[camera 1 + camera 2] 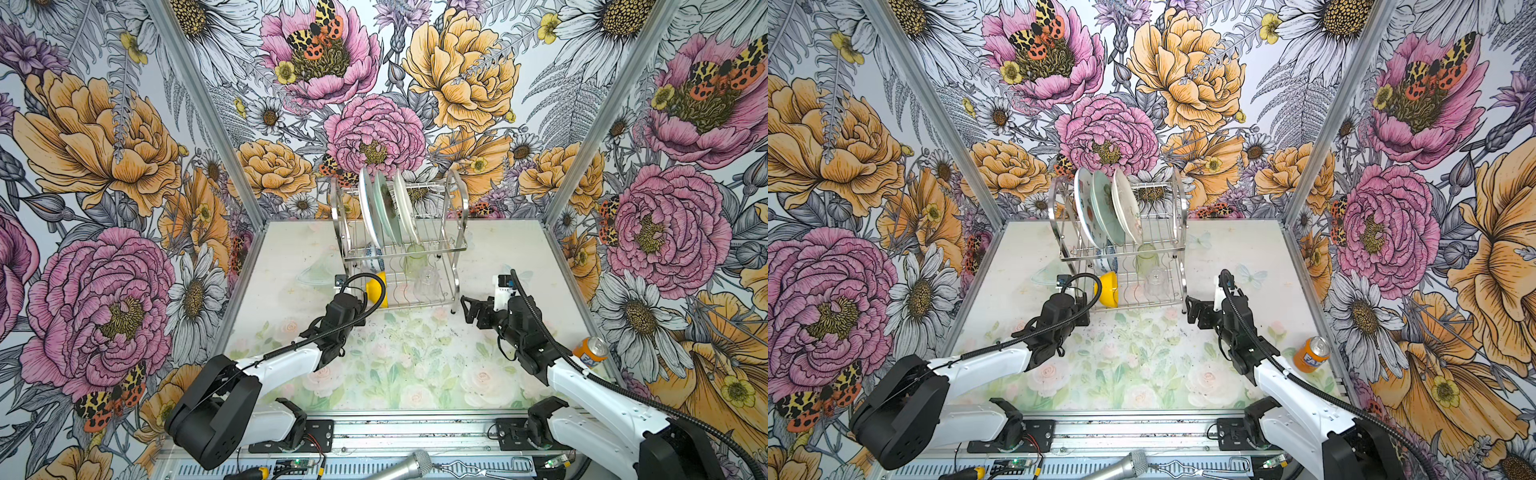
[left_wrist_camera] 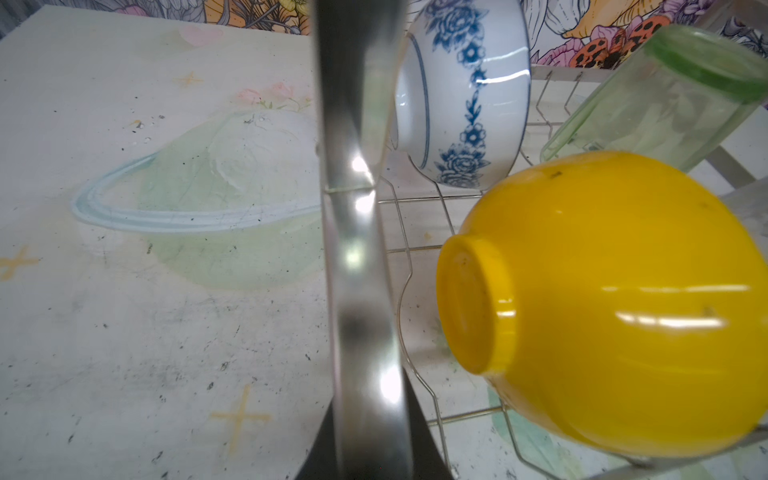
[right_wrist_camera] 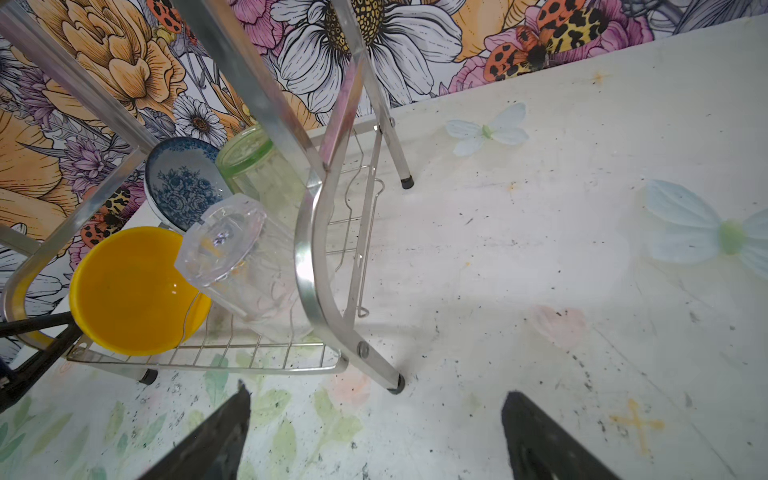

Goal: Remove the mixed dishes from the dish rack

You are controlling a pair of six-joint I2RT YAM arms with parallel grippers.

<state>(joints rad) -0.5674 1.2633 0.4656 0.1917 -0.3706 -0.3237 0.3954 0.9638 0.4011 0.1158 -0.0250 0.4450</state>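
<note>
The dish rack (image 1: 455,232) (image 1: 1179,232) stands at the back of the table. Three plates stand upright on its upper tier: watermelon-print (image 1: 1086,203), pale green (image 1: 1106,208) and cream (image 1: 1127,208). On the lower tier lie the yellow bowl (image 1: 378,289) (image 2: 623,311), the blue-and-white bowl (image 2: 469,91), the green tumbler (image 3: 253,166) and the clear glass (image 3: 245,266). My left gripper (image 2: 370,415) is shut on the rack's left steel side frame (image 2: 357,249), beside the yellow bowl. My right gripper (image 1: 469,309) (image 3: 376,415) stands open and empty, just in front of the rack's front right leg (image 3: 395,384).
An orange soda can (image 1: 590,353) (image 1: 1311,355) stands near the table's right edge, beside my right arm. A microphone (image 1: 399,465) and tongs lie on the rail below the table's front edge. Floral walls enclose three sides.
</note>
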